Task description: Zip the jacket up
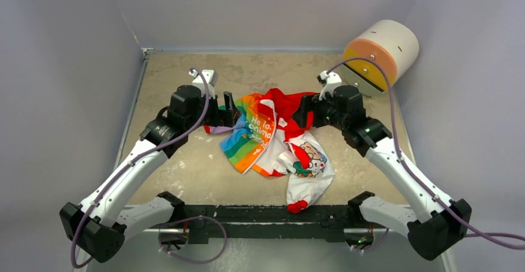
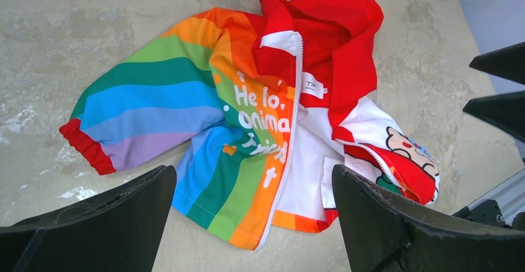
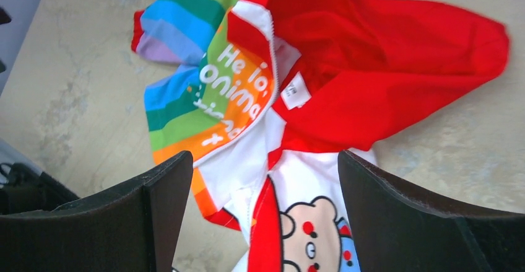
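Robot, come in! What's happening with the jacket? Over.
Left fingers open, right fingers open, both empty. Jacket crumpled on table, unzipped. Nothing on top of it.

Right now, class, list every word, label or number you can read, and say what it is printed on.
"He lo," in white letters on the jacket, on its rainbow front panel.
"anima" directly below, cut off at the zip.
Lines beneath: creased, unreadable apart from a "t".
Neck label: print too small to read.
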